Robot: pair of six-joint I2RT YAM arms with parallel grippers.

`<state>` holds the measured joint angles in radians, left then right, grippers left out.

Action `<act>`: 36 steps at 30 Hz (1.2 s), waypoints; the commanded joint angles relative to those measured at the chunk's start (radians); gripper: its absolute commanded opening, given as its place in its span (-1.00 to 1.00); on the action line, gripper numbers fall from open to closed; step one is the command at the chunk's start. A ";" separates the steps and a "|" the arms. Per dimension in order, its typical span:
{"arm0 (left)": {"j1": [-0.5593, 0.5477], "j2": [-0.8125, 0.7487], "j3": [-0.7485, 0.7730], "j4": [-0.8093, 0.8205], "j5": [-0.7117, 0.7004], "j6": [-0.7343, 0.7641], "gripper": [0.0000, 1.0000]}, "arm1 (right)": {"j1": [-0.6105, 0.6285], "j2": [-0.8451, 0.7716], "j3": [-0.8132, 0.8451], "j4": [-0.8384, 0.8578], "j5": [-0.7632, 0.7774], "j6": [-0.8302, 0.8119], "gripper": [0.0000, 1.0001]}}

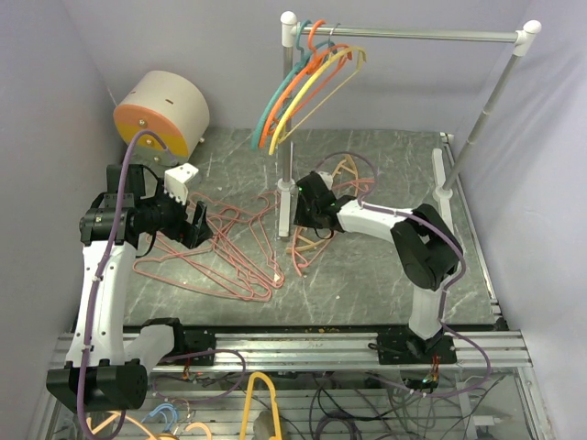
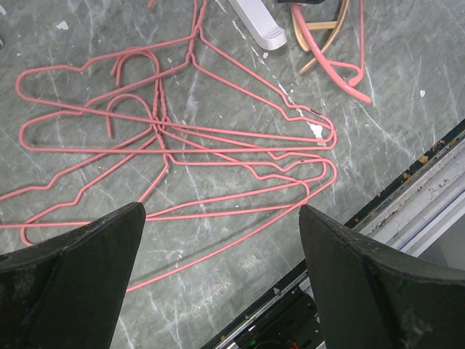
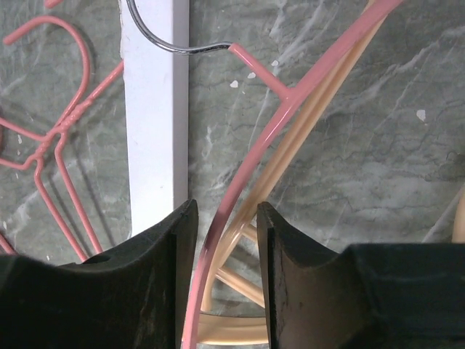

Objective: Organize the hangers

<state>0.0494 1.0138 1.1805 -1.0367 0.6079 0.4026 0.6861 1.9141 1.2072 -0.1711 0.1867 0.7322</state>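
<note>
Four-ish plastic hangers point(image 1: 290, 96) up on rail point(image 1: 422, 35) | pink wire hangers point(image 2: 218, 135) lying on table point(image 1: 385, 275), most work left | left tool point(image 2: 221, 211) gaping over them | right tool point(image 3: 227, 211) straddles pink plastic hanger point(image 3: 290, 94), grip unclear

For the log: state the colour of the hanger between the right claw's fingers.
Pink hanger; the right wrist view shows it best.

Wire hangers point(image 1: 215, 257) lie on the table point(image 1: 367, 284), left of the rail post point(image 1: 286, 197).
</note>
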 commanded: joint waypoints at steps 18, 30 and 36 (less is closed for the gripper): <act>0.007 -0.016 -0.010 0.027 0.002 -0.008 0.98 | 0.005 -0.127 -0.037 -0.069 0.070 -0.020 -1.00; 0.008 -0.046 -0.008 0.016 0.024 0.005 0.98 | -0.002 -0.457 -0.196 -0.124 0.149 -0.008 -1.00; 0.007 -0.057 -0.008 0.016 0.031 0.007 0.99 | -0.175 -0.775 -0.403 -0.001 -0.114 -0.024 -1.00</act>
<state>0.0494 0.9760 1.1801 -1.0367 0.6086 0.4030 0.6334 1.3201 0.8928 -0.2722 0.2226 0.7197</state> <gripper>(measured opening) 0.991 0.029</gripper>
